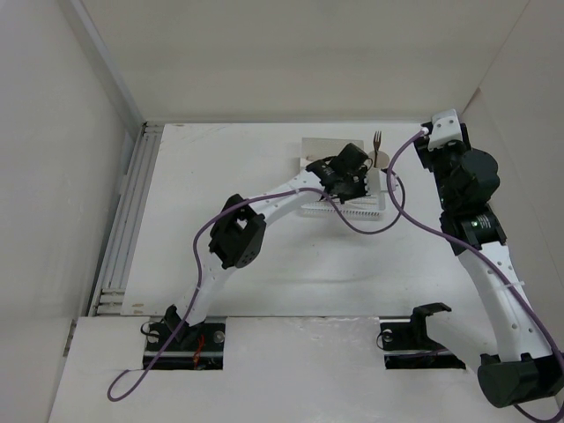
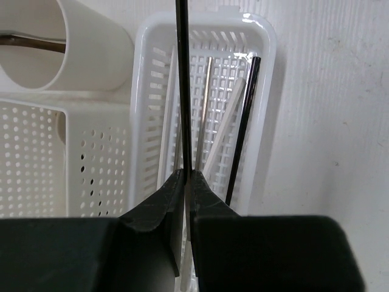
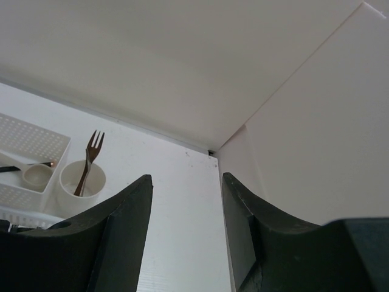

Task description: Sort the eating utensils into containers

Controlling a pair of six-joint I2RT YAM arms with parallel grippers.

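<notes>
My left gripper (image 2: 186,175) is shut on a dark chopstick (image 2: 182,91) and holds it lengthwise above the low white perforated tray (image 2: 267,73). In the tray lie a dark chopstick (image 2: 243,134), a silvery one (image 2: 203,109) and pale ones (image 2: 222,131). In the top view the left gripper (image 1: 345,181) hovers over the tray (image 1: 366,211). A dark fork (image 3: 91,152) stands in the cream cup (image 3: 82,182). A spoon (image 3: 35,173) lies in the white box (image 3: 36,143). My right gripper (image 3: 186,178) is open and empty, raised to the right of the cup.
The box (image 2: 36,158) and cup (image 2: 91,55) stand close behind the tray. The three containers cluster at the table's back middle (image 1: 317,152). White walls enclose the back and right sides; the right gripper (image 1: 441,141) is near the back right corner.
</notes>
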